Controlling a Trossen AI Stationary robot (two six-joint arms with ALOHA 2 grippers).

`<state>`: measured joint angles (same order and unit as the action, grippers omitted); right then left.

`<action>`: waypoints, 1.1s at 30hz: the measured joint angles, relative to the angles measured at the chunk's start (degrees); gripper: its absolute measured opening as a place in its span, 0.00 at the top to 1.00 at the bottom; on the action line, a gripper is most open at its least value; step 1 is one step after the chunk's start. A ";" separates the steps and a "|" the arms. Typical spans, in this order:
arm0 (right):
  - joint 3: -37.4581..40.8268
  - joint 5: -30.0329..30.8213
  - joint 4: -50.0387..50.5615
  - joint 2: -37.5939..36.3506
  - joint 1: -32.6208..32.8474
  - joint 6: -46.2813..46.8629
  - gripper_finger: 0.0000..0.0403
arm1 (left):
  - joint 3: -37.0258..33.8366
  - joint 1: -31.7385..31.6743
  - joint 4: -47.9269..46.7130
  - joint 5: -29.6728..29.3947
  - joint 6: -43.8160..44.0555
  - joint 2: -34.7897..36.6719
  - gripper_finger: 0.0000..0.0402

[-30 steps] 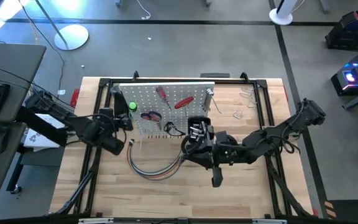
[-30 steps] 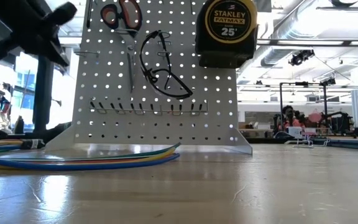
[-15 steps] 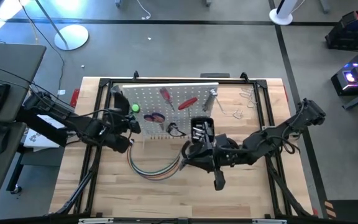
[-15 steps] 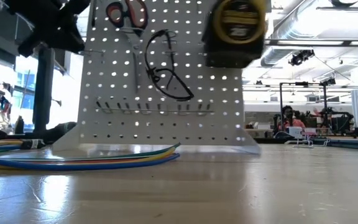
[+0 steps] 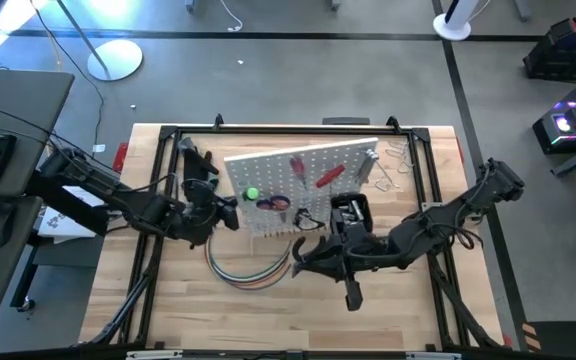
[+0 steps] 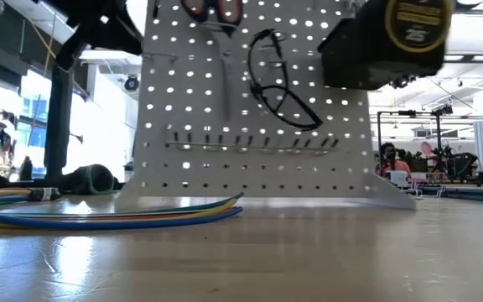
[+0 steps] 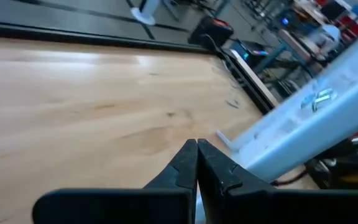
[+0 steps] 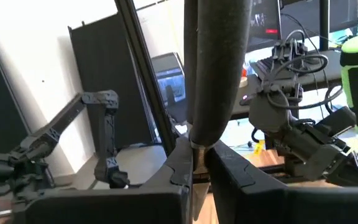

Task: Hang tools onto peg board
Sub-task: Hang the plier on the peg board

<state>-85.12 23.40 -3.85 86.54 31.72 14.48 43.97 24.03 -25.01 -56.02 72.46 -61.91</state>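
The white peg board stands upright on the table, skewed, its right end farther back. On it hang red-handled scissors, a green-handled screwdriver, a red-handled screwdriver and dark glasses. A yellow tape measure sits in its black bin. My left gripper is shut, right beside the board's left edge. My right gripper is high in front of the board, shut on a dark handle. My left gripper is at the peg board's left end; I cannot tell whether it touches the board. My right gripper pinches the narrow lower end of the dark rounded handle between its two fingers. The fingers are about level. The handle rises upright from them, clear of the table. What tool it belongs to does not show.
A curved bundle of coloured cables lies on the table in front of the board. Loose metal clamps lie at the far right. A black metal frame borders the wooden table top. People sit in the room beyond.
The peg board has slid toward the table's right edge and turned, its right end swinging toward the far edge; the tools have ridden along on it. My left gripper has gone toward the right with the board's left end and turned at the wrist.
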 joint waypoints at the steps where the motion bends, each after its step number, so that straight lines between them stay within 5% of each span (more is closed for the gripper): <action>1: 0.00 0.02 0.49 0.00 0.18 0.02 0.96 | 0.00 0.00 1.51 0.71 -1.10 -0.72 1.00; 14: 0.00 -0.14 14.40 1.98 1.75 -0.20 0.96 | -0.04 0.12 22.88 14.12 -5.65 -12.06 1.00; 17: 0.00 -5.75 19.49 3.55 1.78 -2.11 0.96 | -0.04 0.13 26.51 15.39 -5.66 -13.23 1.00; 20: 0.02 -10.19 25.15 5.17 1.67 -9.56 0.96 | -0.04 0.13 27.31 16.58 -5.66 -13.51 1.00; 33: -0.04 0.20 24.57 10.74 -1.74 -42.74 0.96 | -0.07 -0.07 29.34 16.52 -2.62 -13.29 1.00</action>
<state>-85.17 23.60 20.72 97.28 29.98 -28.26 43.90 23.97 4.33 -39.51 69.84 -75.20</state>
